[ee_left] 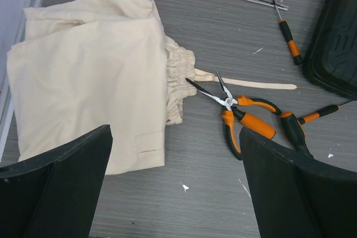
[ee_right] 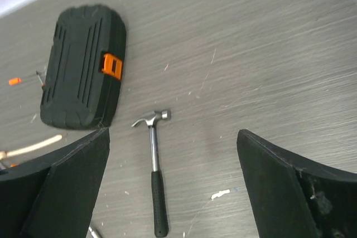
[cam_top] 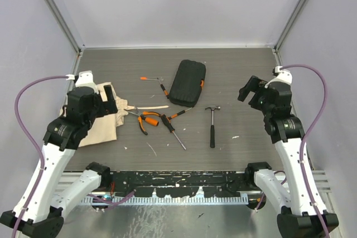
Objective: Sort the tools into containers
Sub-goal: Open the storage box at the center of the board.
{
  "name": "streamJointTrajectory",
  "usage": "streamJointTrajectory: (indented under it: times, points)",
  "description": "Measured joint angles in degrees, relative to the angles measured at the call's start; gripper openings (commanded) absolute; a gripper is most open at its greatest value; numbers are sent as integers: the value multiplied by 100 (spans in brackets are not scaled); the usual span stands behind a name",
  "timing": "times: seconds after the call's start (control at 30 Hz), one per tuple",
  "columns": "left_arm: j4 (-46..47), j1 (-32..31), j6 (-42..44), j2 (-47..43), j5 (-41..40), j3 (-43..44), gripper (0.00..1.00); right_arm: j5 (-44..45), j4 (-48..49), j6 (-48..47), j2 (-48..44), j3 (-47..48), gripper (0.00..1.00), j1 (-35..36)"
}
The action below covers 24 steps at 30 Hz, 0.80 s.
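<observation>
both claws stand wide apart, empty. the left gripper [ee_left: 175, 185] hangs over the folded beige cloth bag [ee_left: 83, 76] at the left of the dark wood-grain table [cam_top: 251, 132]. orange-and-black long-nose pliers [ee_left: 240, 116] lie just right of the bag's mouth, beside black-and-orange-handled screwdrivers [cam_top: 167, 122]. the closed black rounded plastic case with orange latches [ee_right: 83, 90] sits at far centre. the right gripper [ee_right: 173, 185] hovers to the right of the black-handled steel-headed hammer [ee_right: 154, 165], which lies just right of the case's near end.
</observation>
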Motion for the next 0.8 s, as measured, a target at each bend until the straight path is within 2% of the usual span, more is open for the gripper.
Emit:
streamJointTrajectory:
  times: [0.37,0.5,0.8]
  points:
    - [409,-9,59,898,702,31,100,-916,-98,-94,658,-352,100,-9]
    - [549,-92,81,1429,977,293,99,-1158,63,-111,831,-562,96,-9]
    - [1029,-1054,146,2785,885,1165,98,-1714,592,33,1174,-1071,95,-9]
